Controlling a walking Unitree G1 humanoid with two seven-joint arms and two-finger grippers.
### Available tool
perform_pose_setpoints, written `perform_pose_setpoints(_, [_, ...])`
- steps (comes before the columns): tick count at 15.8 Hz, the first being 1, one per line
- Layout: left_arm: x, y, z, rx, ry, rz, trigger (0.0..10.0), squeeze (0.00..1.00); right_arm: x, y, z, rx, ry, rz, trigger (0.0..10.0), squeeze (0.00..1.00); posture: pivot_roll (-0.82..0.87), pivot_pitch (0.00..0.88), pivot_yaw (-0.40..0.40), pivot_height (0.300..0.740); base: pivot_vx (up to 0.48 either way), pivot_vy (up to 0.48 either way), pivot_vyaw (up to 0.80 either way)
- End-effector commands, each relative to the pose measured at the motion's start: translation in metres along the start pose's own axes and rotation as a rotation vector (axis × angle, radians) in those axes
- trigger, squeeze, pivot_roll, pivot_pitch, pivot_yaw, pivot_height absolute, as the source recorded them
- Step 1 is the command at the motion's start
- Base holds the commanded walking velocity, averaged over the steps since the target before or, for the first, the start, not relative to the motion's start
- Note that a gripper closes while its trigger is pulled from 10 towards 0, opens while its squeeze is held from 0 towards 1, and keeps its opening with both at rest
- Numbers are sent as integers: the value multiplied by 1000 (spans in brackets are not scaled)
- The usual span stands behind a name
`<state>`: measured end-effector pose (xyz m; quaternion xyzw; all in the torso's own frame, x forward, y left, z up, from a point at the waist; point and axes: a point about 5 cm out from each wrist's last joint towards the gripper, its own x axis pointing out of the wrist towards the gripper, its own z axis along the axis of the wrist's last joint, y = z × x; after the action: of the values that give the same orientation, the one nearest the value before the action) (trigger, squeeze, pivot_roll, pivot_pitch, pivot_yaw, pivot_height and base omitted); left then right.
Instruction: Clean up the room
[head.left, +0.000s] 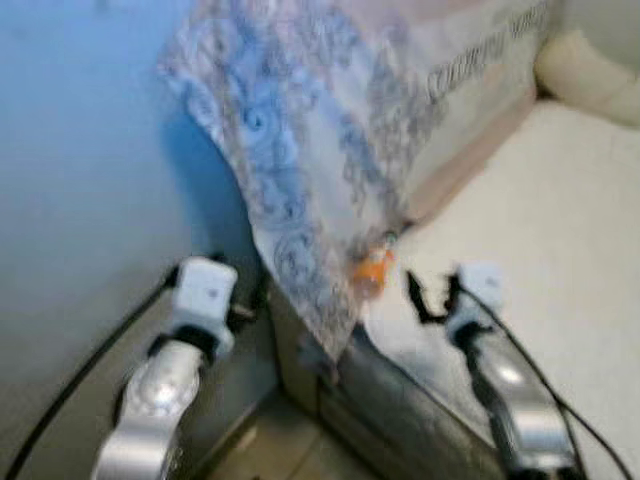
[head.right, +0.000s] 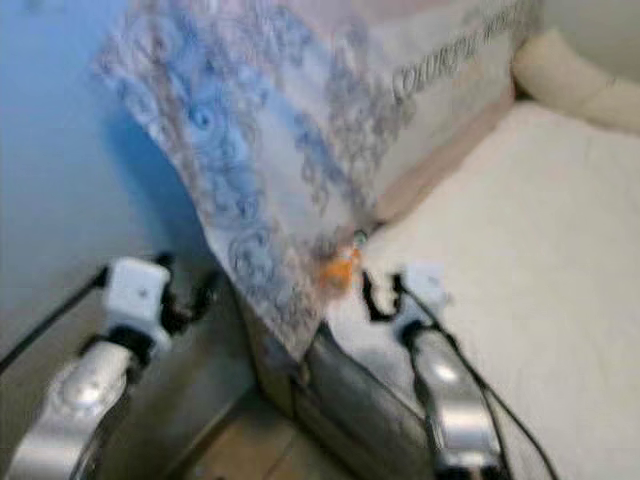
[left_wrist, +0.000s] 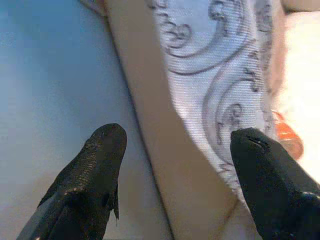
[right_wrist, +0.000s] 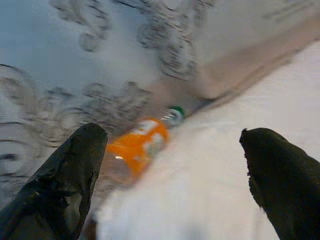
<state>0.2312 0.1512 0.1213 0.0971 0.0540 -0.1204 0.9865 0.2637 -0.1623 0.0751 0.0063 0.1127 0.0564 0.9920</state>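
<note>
An orange bottle (right_wrist: 137, 147) lay blurred on the white couch seat (head.left: 560, 230), its lower end hidden under the patterned cloth (head.left: 300, 130). The right gripper (right_wrist: 172, 170) hovered near it, fingers spread wide and empty. The left gripper (left_wrist: 175, 175), equally wide and empty, faced the cloth's left edge.

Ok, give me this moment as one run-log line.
phase: approach | target: orange bottle lying on white couch seat by patterned throw | right end effector: open, facing bottle, not touching | left end effector: open

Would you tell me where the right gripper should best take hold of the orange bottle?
Probably across its orange middle, coming from the open cushion side: the orange bottle lies on its side against the patterned cloth, green cap away. The right gripper is open before it.
</note>
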Motion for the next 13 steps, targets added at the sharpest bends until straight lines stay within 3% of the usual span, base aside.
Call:
perform_pose_setpoints(1, [-2, 7, -1, 17, 11, 16, 10000, 0, 4, 11, 2, 16, 0, 29, 10000, 0, 101, 0, 19, 740, 262, 0, 0])
perform_pose_setpoints(13, [0, 6, 0, 15, 9, 5, 10000, 0, 10, 8, 4, 9, 22, 10, 10000, 0, 107, 0, 13, 740, 262, 0, 0])
